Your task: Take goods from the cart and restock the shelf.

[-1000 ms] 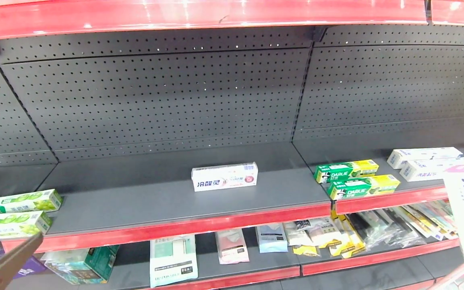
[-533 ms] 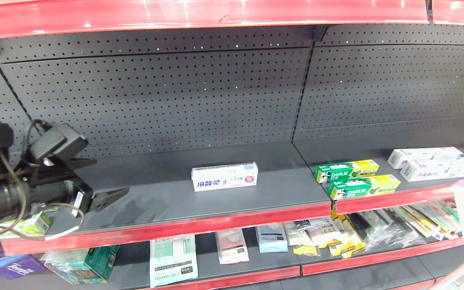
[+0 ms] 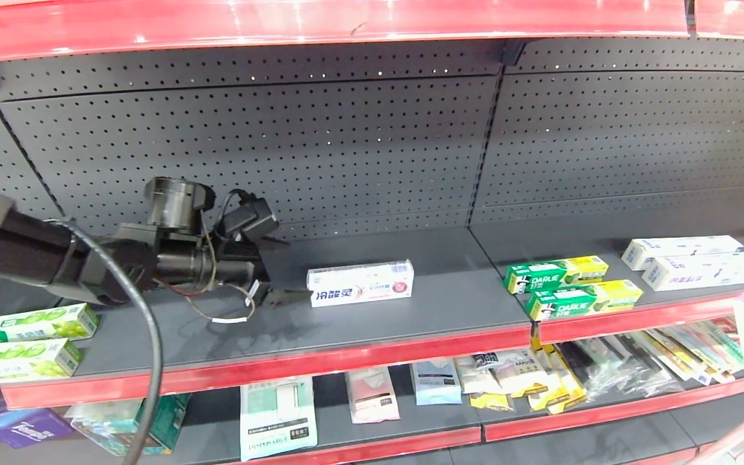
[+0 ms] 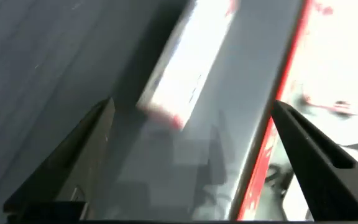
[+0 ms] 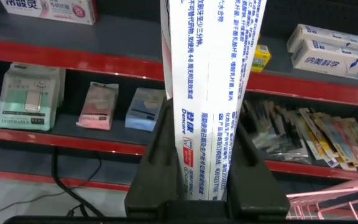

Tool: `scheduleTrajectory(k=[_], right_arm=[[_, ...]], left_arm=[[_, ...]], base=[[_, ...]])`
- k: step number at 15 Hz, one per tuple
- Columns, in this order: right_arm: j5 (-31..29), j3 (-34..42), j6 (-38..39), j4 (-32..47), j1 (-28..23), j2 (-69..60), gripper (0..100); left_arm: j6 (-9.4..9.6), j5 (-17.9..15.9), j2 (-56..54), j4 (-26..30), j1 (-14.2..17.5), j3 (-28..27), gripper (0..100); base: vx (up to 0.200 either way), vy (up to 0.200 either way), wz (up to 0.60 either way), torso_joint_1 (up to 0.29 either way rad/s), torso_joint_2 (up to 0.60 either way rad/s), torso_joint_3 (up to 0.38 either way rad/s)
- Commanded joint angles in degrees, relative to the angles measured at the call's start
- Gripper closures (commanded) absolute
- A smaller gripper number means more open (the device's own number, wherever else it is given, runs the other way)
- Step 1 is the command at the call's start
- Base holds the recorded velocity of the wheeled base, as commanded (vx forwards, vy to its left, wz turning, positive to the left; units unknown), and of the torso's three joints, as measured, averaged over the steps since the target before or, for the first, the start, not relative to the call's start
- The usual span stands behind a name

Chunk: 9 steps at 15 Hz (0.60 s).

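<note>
White box [image 5: 213, 93], edge-cropped, tight in right claw [image 5: 207, 140]; left claw [image 4: 192, 107] agape.

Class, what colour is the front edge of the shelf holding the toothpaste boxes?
Red; the shelf edge shows best in the head view.

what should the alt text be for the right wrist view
The right pincer is shut on a white toothpaste box, held upright in front of red-edged shelves. The upper level carries other toothpaste boxes, and the lower level carries flat packets.
</note>
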Motion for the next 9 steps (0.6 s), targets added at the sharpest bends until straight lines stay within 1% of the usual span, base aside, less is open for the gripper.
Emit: scheduleTrajectory(k=[1,2,4,8,9], right_arm=[[-0.1,0.15,-0.03,-0.08,0.02,-0.06,100],[-0.36,0.15,-0.03,0.01,0.02,-0.33,100],[-0.98,0.15,-0.03,0.01,-0.06,-0.41,100],[-1.94,1.12,-1.44,0.01,0.02,-0.5,100],[-1.94,1.38,-1.96,0.01,0.02,-0.68,100]], left_arm=[[0.05,-0.96,5.76,0.08,-2.02,-3.04,0],[0.05,-1.84,8.31,0.17,-2.9,-5.32,0],[0.05,-2.1,10.42,1.84,-2.9,-9.28,0],[0.14,-2.8,13.23,3.86,-2.72,-14.46,0],[0.49,-2.89,14.72,3.95,-2.63,-15.87,0]], base=[[0.0,0.0,0.0,0.0,0.0,0.0],[0.0,0.0,0.0,0.0,0.0,0.0],[0.0,0.0,0.0,0.0,0.0,0.0],[0.0,0.0,0.0,0.0,0.0,0.0],[0.0,0.0,0.0,0.0,0.0,0.0]])
